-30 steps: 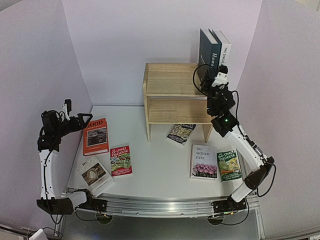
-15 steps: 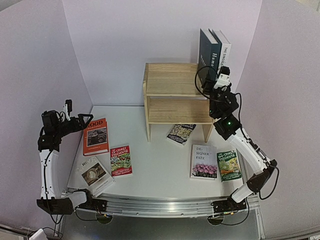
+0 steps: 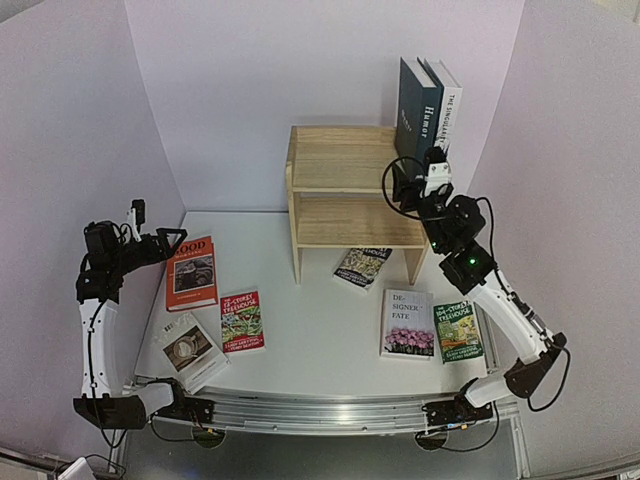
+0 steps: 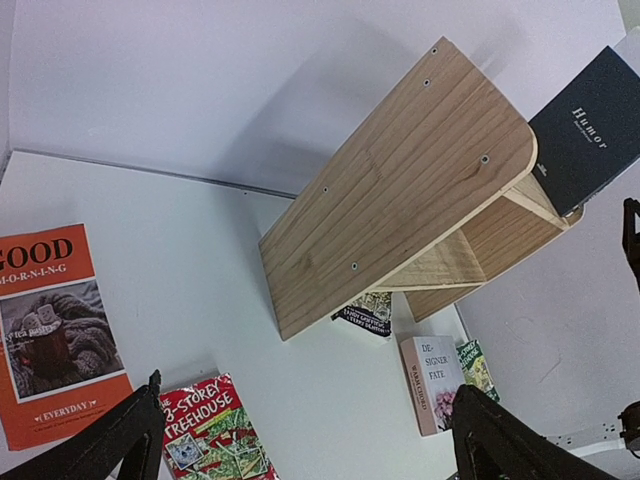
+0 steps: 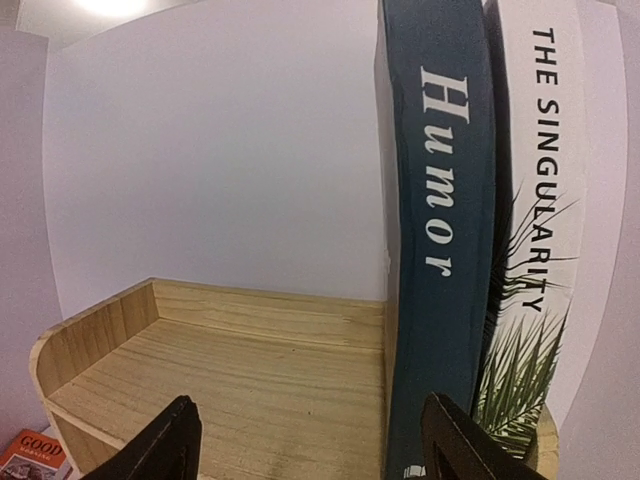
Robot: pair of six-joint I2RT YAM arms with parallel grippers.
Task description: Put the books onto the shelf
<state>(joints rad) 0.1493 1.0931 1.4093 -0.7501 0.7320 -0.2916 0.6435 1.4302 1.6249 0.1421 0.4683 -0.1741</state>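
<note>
Top external view: a light natural-wood two-tier shelf (image 3: 345,160) stands at the back of the white tabletop (image 3: 310,320). A dark teal "Humor" book (image 3: 415,105) and a white "Singularity" book (image 3: 452,100) stand upright, touching, at the right end of its top tier. Flat on the tabletop lie an orange book (image 3: 192,272), red book (image 3: 242,320) and pale-covered book (image 3: 190,350) at left, a dark patterned book (image 3: 362,267) at the shelf's foot, and a white flowered book (image 3: 407,323) and green book (image 3: 457,330) at right. The right fingers (image 5: 165,445) are spread and empty before the teal spine. The left fingers (image 4: 110,440) gape wide at far left, holding nothing.
</note>
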